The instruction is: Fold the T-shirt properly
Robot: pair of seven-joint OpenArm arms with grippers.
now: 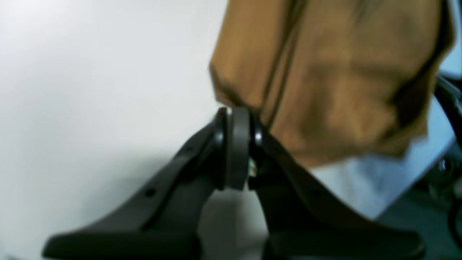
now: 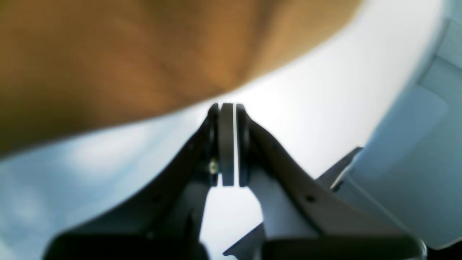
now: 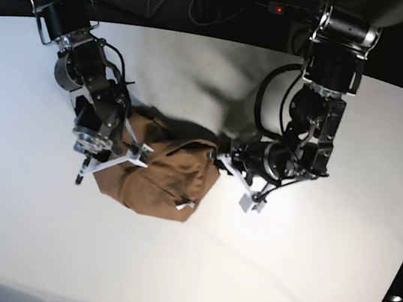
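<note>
The tan-brown T-shirt [image 3: 156,178] lies bunched in a heap at the middle of the white table [image 3: 282,269], with a small white tag [image 3: 183,205] at its near edge. My left gripper [image 3: 219,157] is at the heap's right edge. In the left wrist view it [image 1: 236,112] is shut, and a corner of the T-shirt [image 1: 325,83] runs into its tips. My right gripper [image 3: 80,175] is at the heap's left edge. It [image 2: 228,106] is shut with nothing seen between the pads, and the blurred T-shirt [image 2: 108,61] lies just beyond its tips.
Dark cables and the arm bases [image 3: 340,35] stand along the table's back edge. The other arm's dark links [image 1: 449,104] show at the right of the left wrist view, beside the table's edge [image 1: 408,191]. A pale grey panel [image 2: 415,155] is at the right of the right wrist view.
</note>
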